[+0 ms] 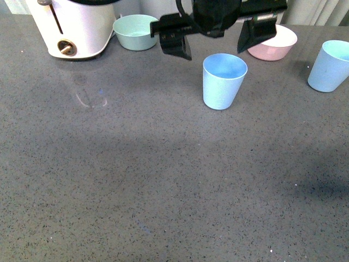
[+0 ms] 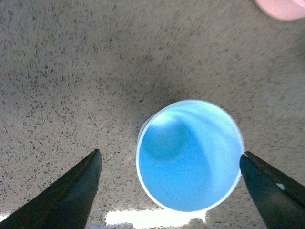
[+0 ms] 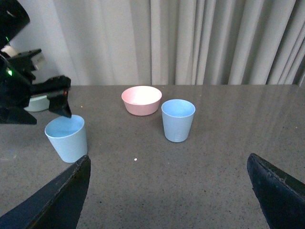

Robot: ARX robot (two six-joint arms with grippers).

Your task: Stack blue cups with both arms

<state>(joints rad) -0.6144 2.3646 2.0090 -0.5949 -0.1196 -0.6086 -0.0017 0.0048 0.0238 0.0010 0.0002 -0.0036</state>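
One blue cup (image 1: 223,81) stands upright on the grey countertop in the middle at the back. My left gripper (image 1: 214,48) hangs just above it, open, one jaw on each side of the rim. In the left wrist view the cup (image 2: 188,155) shows from above, empty, between the spread fingers (image 2: 71,195), and the gripper (image 2: 170,153) does not touch it. The second blue cup (image 1: 330,65) stands upright at the far right. My right gripper (image 3: 167,157) is open and empty, low over the counter, facing both cups (image 3: 178,120) (image 3: 66,138); it is out of the front view.
A pink bowl (image 1: 272,42) sits behind the middle cup, partly hidden by the left gripper. A pale green bowl (image 1: 135,31) and a white appliance (image 1: 71,27) stand at the back left. Grey curtains (image 3: 190,43) hang behind the counter.
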